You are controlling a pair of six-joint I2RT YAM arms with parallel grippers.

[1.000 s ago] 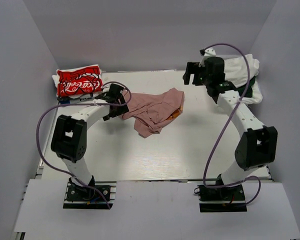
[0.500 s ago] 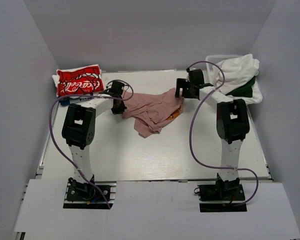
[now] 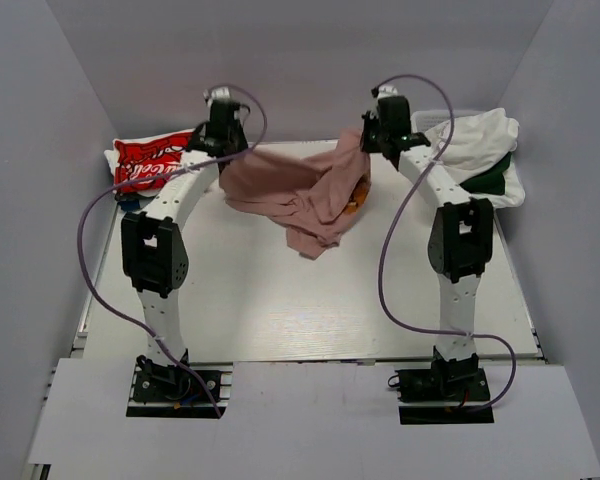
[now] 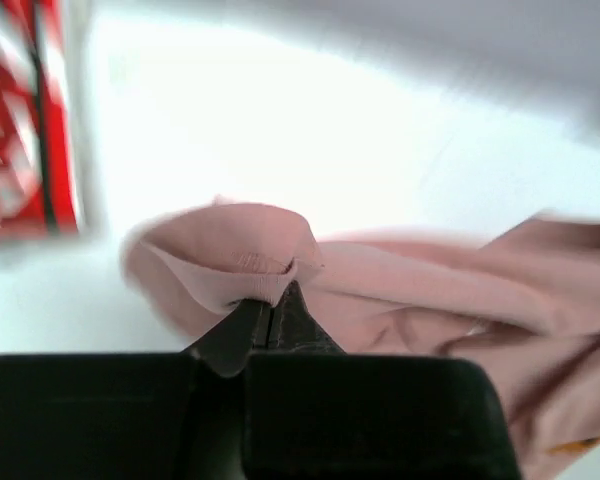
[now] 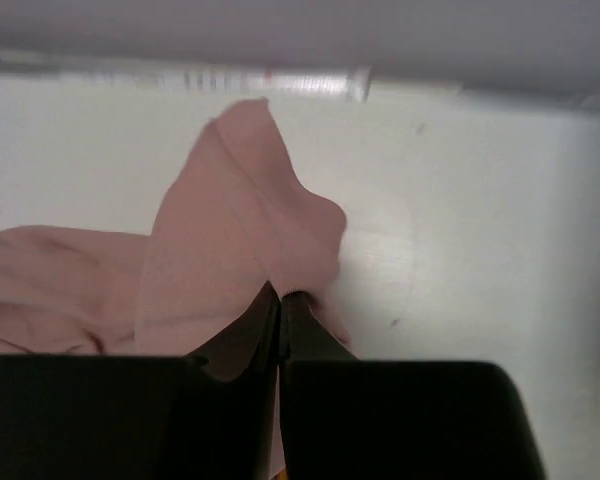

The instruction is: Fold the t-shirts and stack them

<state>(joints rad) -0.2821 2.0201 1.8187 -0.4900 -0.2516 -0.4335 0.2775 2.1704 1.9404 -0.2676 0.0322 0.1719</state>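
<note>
The dusty-pink t-shirt [image 3: 295, 190] hangs stretched between my two grippers above the back of the table, its lower part drooping to the table top. My left gripper [image 3: 230, 150] is shut on the shirt's left edge; in the left wrist view the pink t-shirt [image 4: 410, 290] bunches over the closed left gripper [image 4: 278, 292]. My right gripper [image 3: 366, 140] is shut on the right edge, and the pink t-shirt [image 5: 230, 230] rises as a flap from the closed right gripper [image 5: 281, 293]. A folded red t-shirt [image 3: 155, 160] with white script lies at the back left.
A heap of white t-shirts [image 3: 475, 140] with a dark green one [image 3: 485, 180] fills the white basket [image 3: 442, 114] at the back right. An orange patch [image 3: 356, 204] shows under the pink cloth. The grey wall [image 3: 300, 70] stands close behind both grippers.
Both grippers went from open to shut on the pink shirt's edges, then rose toward the back wall. The shirt went from a crumpled heap to hanging spread between them.
</note>
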